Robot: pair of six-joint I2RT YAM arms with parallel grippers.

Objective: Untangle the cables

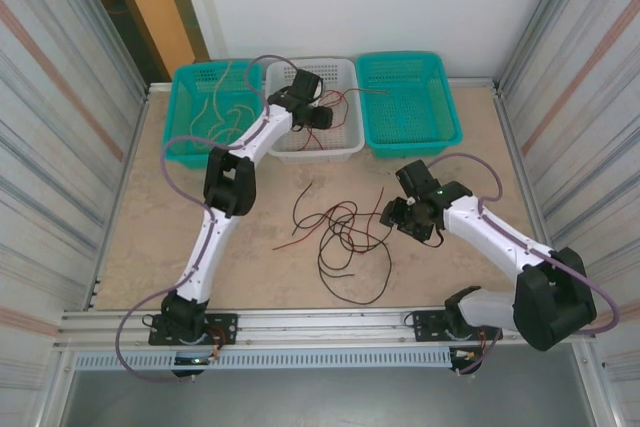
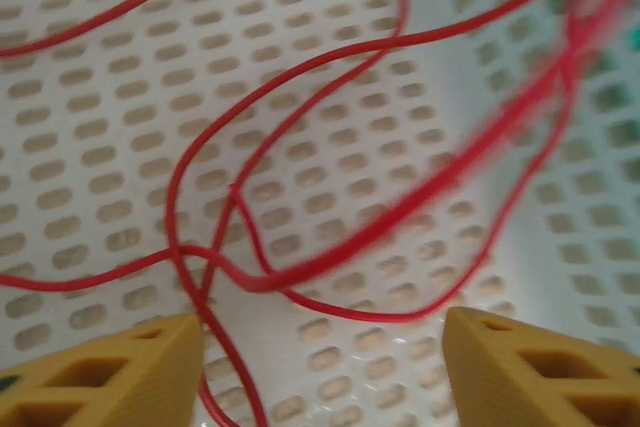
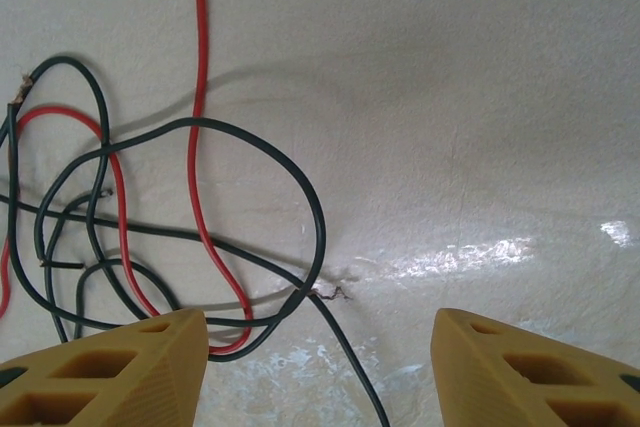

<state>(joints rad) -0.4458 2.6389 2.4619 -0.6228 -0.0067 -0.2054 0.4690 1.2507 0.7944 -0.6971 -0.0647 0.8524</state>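
Where the red cables [image 2: 270, 282] ran toward the right of your left wrist view, they blurred, and their ends were cut off. Your left arm [image 1: 225, 187] stretched far forward over the white basket [image 1: 315, 152], with the left gripper [image 2: 320, 332] jaws apart above those loops. Your right gripper [image 3: 320, 332], jaws also apart and empty, hovered beside the black-and-red tangle [image 1: 340, 227] on the table [image 1: 150, 237], its strands looping mostly near-to-far.
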